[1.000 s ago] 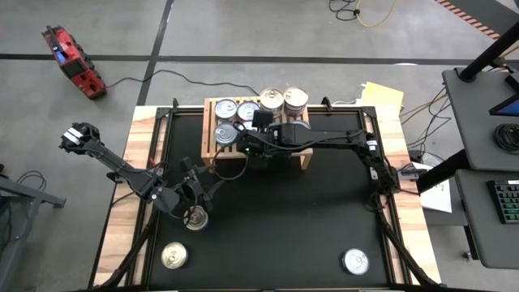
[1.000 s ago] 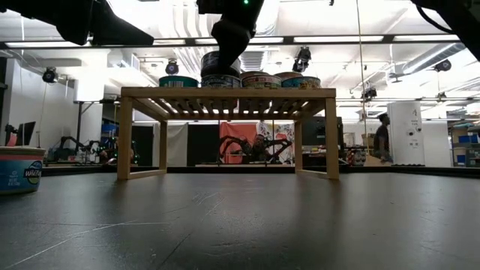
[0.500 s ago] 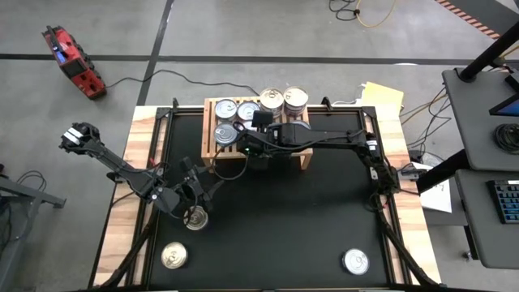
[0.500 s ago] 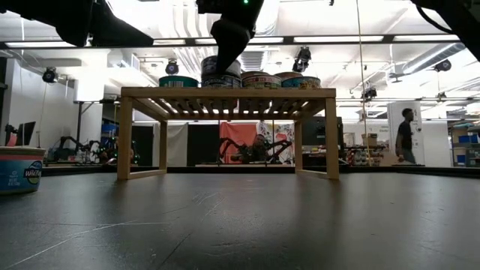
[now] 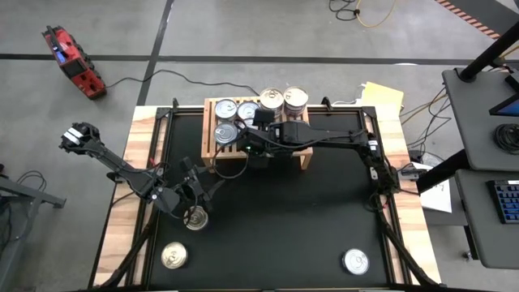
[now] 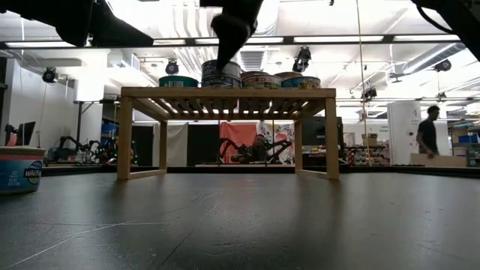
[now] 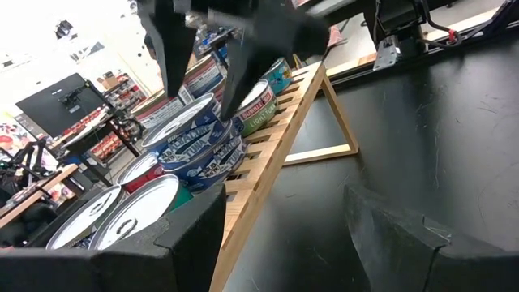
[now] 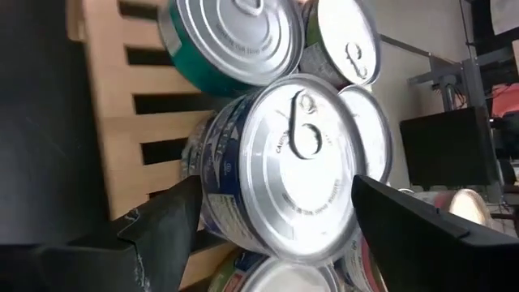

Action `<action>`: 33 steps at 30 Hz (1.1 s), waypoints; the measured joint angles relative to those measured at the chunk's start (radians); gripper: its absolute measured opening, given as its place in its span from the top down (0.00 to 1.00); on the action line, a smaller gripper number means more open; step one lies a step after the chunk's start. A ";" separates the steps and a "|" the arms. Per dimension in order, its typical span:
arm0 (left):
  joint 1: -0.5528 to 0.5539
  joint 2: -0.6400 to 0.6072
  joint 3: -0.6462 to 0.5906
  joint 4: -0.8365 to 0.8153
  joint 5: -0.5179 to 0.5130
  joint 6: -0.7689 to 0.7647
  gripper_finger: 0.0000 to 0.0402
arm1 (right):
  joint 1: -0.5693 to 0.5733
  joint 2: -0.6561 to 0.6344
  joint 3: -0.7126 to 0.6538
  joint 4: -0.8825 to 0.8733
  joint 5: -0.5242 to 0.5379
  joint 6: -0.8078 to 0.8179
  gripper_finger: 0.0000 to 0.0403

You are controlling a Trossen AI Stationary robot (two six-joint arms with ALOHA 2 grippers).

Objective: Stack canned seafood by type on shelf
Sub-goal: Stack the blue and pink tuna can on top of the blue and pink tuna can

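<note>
The light-wood shelf (image 5: 298, 159) stands at the table's far middle with several round cans on its slats (image 5: 248, 109). Near its front, a blue-labelled can with a silver lid (image 8: 292, 170) sits on top of another blue can (image 7: 203, 166). My right gripper (image 8: 277, 182) is open right above this stack, one finger on each side of the top can. My left gripper (image 5: 195, 209) is open at the table's left. It hovers over a can (image 5: 195, 220) that stands on the mat.
Two loose cans stand on the black mat near the front edge, one at the left (image 5: 173, 256) and one at the right (image 5: 355, 260). A teal-labelled can (image 6: 19, 171) shows at the low view's left. A person (image 6: 429, 131) walks in the room behind.
My right gripper has risen a little off the top blue can, and more of the can now shows below it. The can stays on the stack.
</note>
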 joint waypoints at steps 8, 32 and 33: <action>0.000 0.000 -0.002 0.000 0.001 -0.028 0.42 | 0.071 -0.015 0.101 -0.160 -0.014 0.112 0.24; -0.003 0.040 0.014 0.074 0.358 -0.306 0.42 | 0.350 -0.313 -0.553 0.262 -0.369 0.302 0.42; -0.003 0.050 0.020 0.076 0.358 -0.315 0.42 | 0.355 -0.338 -0.604 0.313 -0.374 0.307 0.42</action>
